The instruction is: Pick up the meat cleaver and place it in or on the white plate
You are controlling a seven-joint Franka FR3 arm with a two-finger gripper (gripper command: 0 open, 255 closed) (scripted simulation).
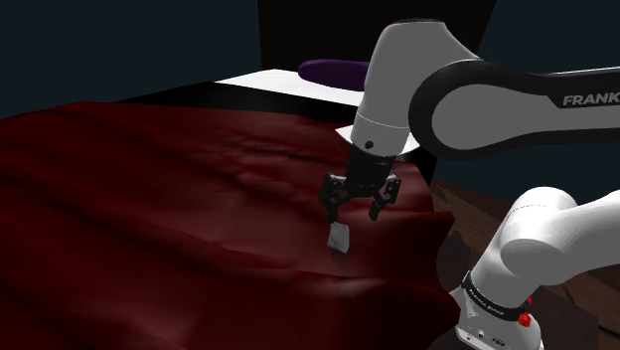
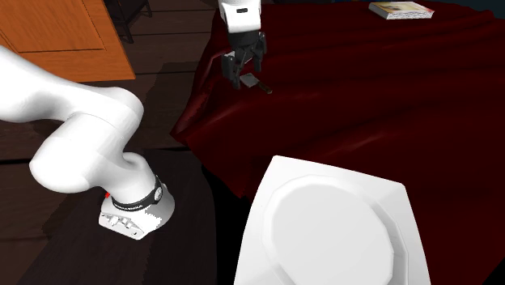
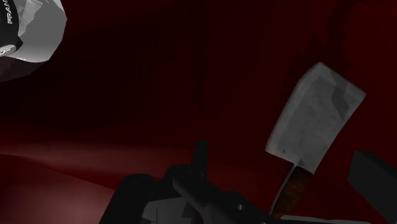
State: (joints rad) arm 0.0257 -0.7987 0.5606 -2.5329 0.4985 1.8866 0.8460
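The meat cleaver (image 3: pixel 315 121), with a grey blade and a dark brown handle (image 3: pixel 291 189), lies on a dark red cloth (image 1: pixel 149 199). In the shoulder view its blade (image 1: pixel 340 237) shows just below my gripper (image 1: pixel 358 207). My gripper (image 3: pixel 286 167) is open, its fingers apart on either side of the handle and not touching it. From the second exterior view the gripper (image 2: pixel 243 70) hovers right beside the cleaver (image 2: pixel 257 82). The white plate (image 2: pixel 332 235) sits near the camera on a white square surface, well away from the cleaver.
The red cloth (image 2: pixel 364 89) drapes over a wide surface with folds and a drop at its edge. A book (image 2: pixel 400 10) lies at its far corner. A purple object (image 1: pixel 333 70) rests on a white surface behind the arm. The arm's base (image 2: pixel 133 212) stands on a dark floor.
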